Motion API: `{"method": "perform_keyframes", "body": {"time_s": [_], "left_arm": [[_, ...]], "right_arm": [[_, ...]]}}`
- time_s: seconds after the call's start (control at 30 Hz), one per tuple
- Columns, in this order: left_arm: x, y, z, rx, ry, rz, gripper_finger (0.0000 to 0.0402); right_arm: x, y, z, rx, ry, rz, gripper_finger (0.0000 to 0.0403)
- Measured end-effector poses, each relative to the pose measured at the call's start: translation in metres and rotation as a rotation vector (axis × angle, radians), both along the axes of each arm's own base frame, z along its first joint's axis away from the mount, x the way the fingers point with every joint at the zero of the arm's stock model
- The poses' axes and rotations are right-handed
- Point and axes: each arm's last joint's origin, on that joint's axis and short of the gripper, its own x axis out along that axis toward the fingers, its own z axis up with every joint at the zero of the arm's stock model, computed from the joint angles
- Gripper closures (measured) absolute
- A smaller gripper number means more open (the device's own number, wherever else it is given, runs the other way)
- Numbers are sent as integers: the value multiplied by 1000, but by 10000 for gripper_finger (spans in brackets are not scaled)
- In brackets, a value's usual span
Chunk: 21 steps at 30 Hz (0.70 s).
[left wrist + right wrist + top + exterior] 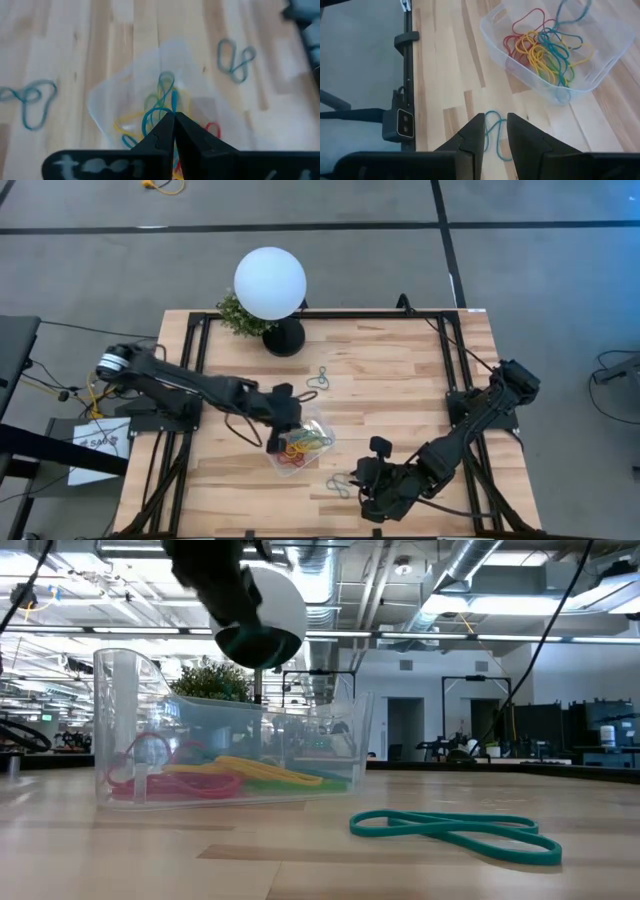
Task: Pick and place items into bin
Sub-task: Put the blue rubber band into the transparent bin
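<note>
The clear bin (pixel 316 427) sits mid-table with several red, yellow, green and blue loops (pixel 540 50) lying on its floor. My left gripper (pixel 288 418) hovers over the bin's left end, shut on a blue-green loop (pixel 161 100). My right gripper (pixel 495 131) stands open near the table's front edge, above a teal loop (pixel 492 131) that lies flat on the wood and shows through the gap between the fingers. The same teal loop (pixel 455 830) lies in front of the bin in the low view. My left gripper pinches the blue-green loop between its two shut fingertips, at a strand right by the tips (pixel 159 114). The fingers slant down from the table's left. The loop hangs slack below them over the bin; its strand (pixel 567 12) hangs clear of the bin.
A grey-green loop (pixel 318 380) lies on the wood beyond the bin. A white globe lamp (pixel 270 283) on a black base and a small green plant (pixel 238 316) stand at the far edge. Black frame rails (pixel 455 370) run along both table sides.
</note>
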Motion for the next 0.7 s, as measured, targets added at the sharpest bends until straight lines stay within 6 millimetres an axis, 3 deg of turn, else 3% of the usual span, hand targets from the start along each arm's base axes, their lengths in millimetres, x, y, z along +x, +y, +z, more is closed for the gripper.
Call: {"method": "perform_keyframes", "body": {"time_s": [0.17,0.37,0.7], "left_arm": [[17,1,-36,16,121,28,401],[26,12,-62,41,225,68,383],[26,18,-64,98,251,118,329]], "right_arm": [[0,0,0,-4,0,3,326],[2,-2,0,-6,1,-2,326],[4,-4,-1,-10,3,-9,326]]}}
